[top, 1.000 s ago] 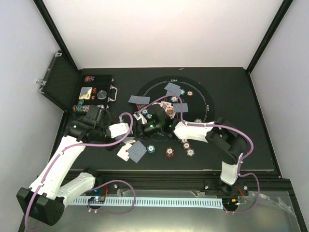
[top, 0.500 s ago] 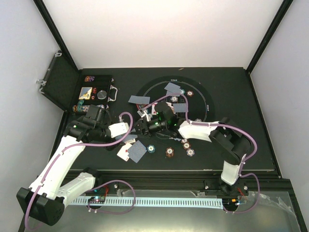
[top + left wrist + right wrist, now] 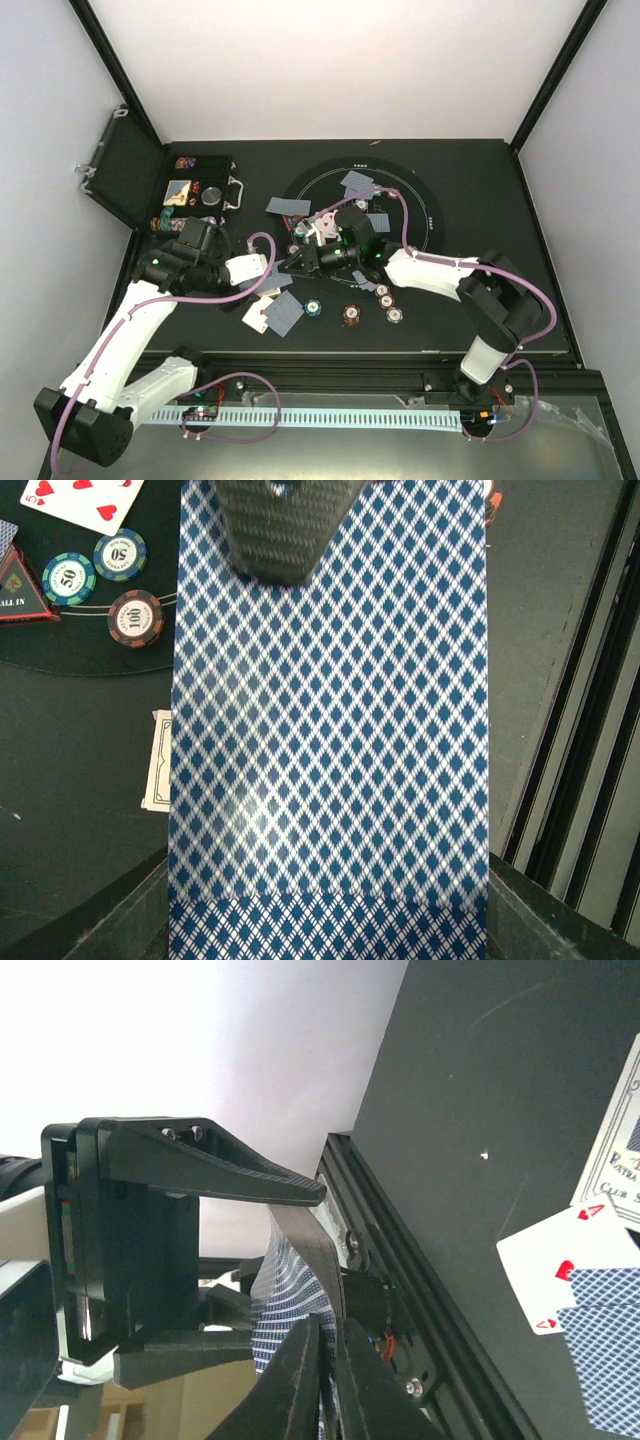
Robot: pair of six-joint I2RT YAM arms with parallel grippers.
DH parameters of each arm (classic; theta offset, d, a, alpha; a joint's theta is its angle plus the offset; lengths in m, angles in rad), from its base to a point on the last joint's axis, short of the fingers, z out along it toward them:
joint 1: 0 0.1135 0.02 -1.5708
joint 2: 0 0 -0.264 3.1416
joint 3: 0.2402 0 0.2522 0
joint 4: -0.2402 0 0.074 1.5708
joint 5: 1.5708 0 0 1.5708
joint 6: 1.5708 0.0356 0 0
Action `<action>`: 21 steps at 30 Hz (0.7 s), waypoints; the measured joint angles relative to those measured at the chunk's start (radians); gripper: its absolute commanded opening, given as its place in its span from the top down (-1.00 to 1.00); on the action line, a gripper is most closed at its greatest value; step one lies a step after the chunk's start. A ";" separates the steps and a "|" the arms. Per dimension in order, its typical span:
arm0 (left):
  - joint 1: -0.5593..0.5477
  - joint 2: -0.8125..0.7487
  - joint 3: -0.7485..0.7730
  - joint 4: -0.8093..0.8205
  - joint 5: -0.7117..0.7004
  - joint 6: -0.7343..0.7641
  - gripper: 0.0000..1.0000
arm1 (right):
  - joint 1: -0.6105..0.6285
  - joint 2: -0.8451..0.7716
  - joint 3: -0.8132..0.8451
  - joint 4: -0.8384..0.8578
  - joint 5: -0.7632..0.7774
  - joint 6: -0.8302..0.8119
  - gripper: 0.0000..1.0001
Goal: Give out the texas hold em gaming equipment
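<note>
Card held between both arms, seen from above the table. The left gripper (image 3: 287, 550) is clamped on a blue-diamond-backed card (image 3: 330, 740), one finger at each of its long sides; whether more cards lie beneath it cannot be told. The right gripper (image 3: 330, 1338), stretched across from the right, has its fingers nearly together, pinching an edge of the same card. The two grippers meet just beside the near-left edge of the round mat (image 3: 415, 200). On the mat below them lie two teal chips (image 3: 120, 553), one red-brown chip (image 3: 135, 617) and a face-up hearts card (image 3: 85, 498). Further cards (image 3: 358, 182) and chips (image 3: 350, 316) lie scattered over the mat and the black table (image 3: 500, 300). The open case (image 3: 195, 190) sits at the far left.
</note>
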State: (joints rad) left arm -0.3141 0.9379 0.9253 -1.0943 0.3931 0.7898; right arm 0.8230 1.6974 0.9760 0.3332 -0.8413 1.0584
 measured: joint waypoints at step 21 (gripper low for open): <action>0.001 0.015 -0.056 0.040 -0.036 0.001 0.97 | -0.188 -0.086 -0.116 0.027 -0.032 0.050 0.98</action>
State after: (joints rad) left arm -0.3130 0.9531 0.8696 -1.0546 0.3573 0.7910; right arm 0.6353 1.6112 0.8604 0.3607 -0.8734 1.1080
